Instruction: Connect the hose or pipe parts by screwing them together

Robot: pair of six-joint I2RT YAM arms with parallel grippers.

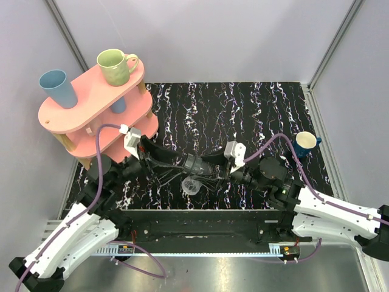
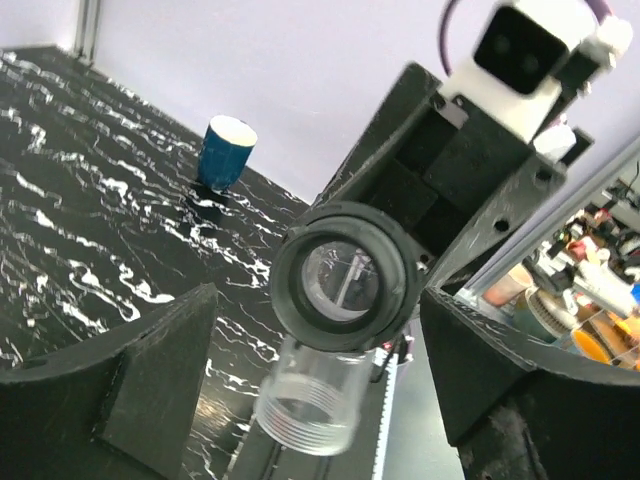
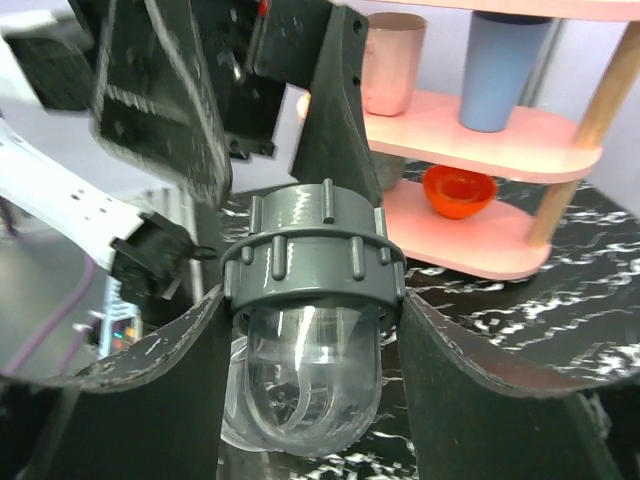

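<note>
Right wrist view is showing the right gripper clamping the grey fitting. Left gripper is standing wide apart, gripping nothing. Clear threaded tube is hanging at the fitting's six o'clock, joined to it

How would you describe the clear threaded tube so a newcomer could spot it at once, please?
On the black marbled table, look to the near middle, at the grey ribbed fitting in the right fingers. Just toward the table's near edge sits the clear threaded tube: the only fully see-through piece, held up by the right gripper through that fitting.
</note>
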